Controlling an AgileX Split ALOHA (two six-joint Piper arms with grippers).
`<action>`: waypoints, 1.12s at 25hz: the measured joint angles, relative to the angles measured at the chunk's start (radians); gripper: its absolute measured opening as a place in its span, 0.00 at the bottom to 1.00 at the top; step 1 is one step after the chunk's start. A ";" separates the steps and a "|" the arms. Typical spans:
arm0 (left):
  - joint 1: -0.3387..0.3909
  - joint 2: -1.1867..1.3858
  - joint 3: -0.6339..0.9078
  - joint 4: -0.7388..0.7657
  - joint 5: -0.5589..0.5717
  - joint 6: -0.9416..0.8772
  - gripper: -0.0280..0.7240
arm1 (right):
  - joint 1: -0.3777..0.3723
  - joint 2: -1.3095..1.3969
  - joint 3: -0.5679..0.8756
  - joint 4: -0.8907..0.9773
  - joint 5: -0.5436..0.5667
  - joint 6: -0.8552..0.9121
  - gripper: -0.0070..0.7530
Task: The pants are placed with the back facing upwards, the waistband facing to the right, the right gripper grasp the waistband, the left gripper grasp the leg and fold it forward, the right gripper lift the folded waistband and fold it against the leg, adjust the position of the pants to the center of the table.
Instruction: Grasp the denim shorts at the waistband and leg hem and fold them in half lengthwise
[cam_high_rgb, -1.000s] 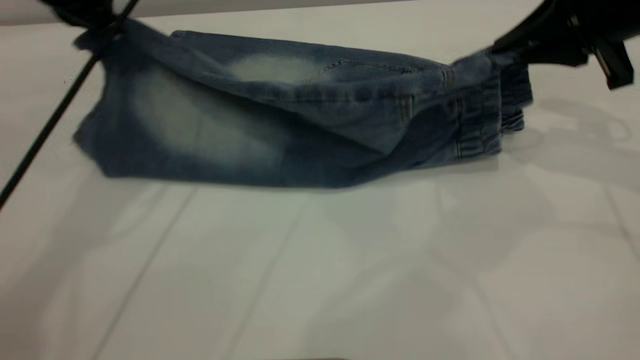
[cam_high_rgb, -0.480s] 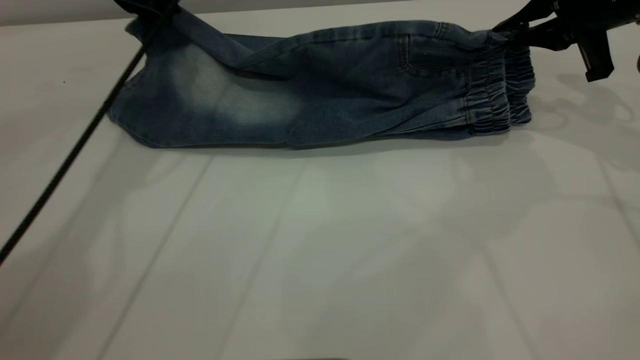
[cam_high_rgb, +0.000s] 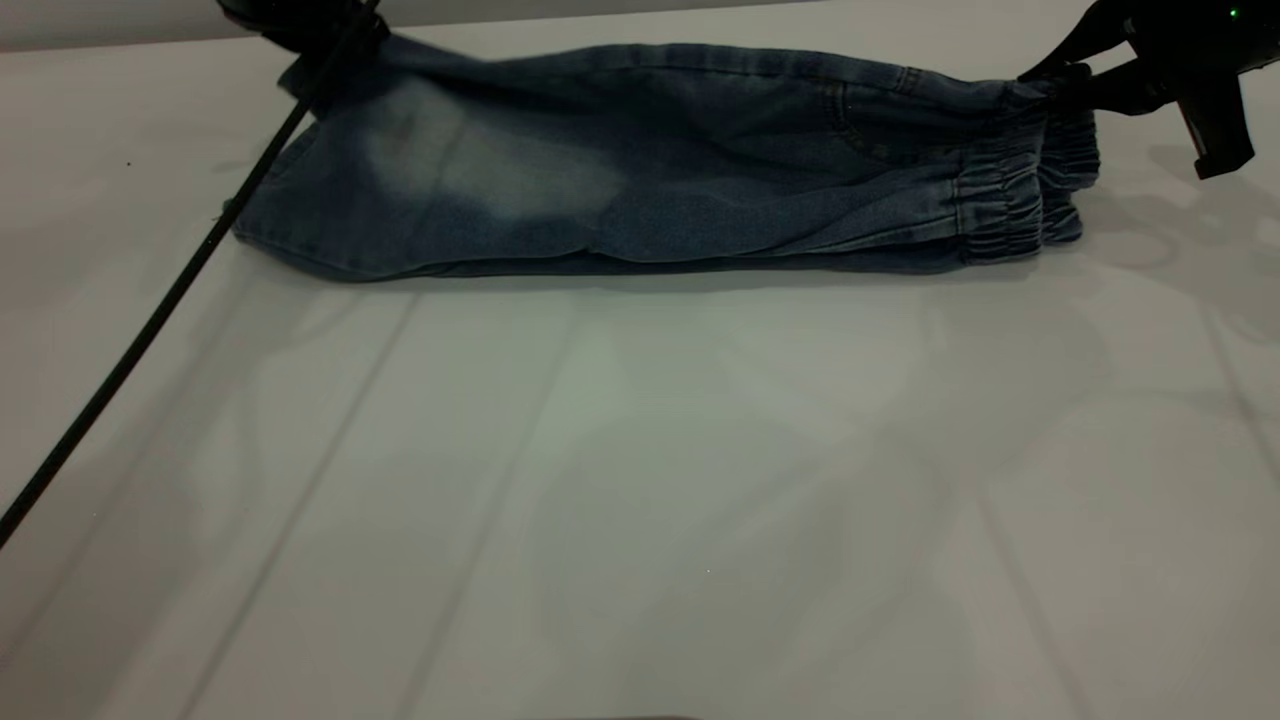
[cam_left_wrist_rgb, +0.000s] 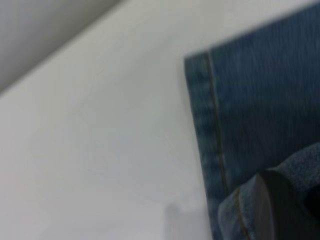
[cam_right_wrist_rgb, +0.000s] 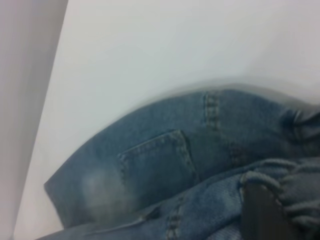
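Now the pants (cam_high_rgb: 640, 170) lie folded lengthwise into a long strip on the far part of the white counter (cam_high_rgb: 640, 480), stretching from left to right. A pale faded patch shows on the leg part toward the left.

At the far left, the left end effector (cam_high_rgb: 300, 15) sits at the top corner of the leg end and pinches the denim there. That corner is lifted a little off the counter. In the left wrist view, its dark finger (cam_left_wrist_rgb: 280, 210) presses on a bunched bit of hem, with the stitched leg edge of the pants (cam_left_wrist_rgb: 250, 115) lying flat just beside it. A thin black cable (cam_high_rgb: 150, 310) runs from this end effector down toward the near left.

At the far right, the right end effector (cam_high_rgb: 1065, 85) is closed on the top edge of the waistband (cam_high_rgb: 1020, 195). The gathered band hangs down from the grip and its lower part rests on the counter. In the right wrist view, a dark finger (cam_right_wrist_rgb: 262, 212) sits against the ruched waistband (cam_right_wrist_rgb: 295, 180), and a back pocket (cam_right_wrist_rgb: 155, 160) shows farther along the cloth.
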 joint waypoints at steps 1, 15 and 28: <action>0.000 0.000 -0.001 0.000 -0.020 -0.010 0.09 | 0.000 0.000 0.000 0.001 -0.014 0.000 0.08; 0.008 0.045 -0.003 0.000 -0.097 -0.144 0.33 | 0.000 0.016 -0.043 0.010 -0.064 0.052 0.32; 0.004 -0.020 -0.003 0.003 0.013 -0.328 0.70 | -0.021 0.006 -0.059 -0.112 0.176 -0.116 0.71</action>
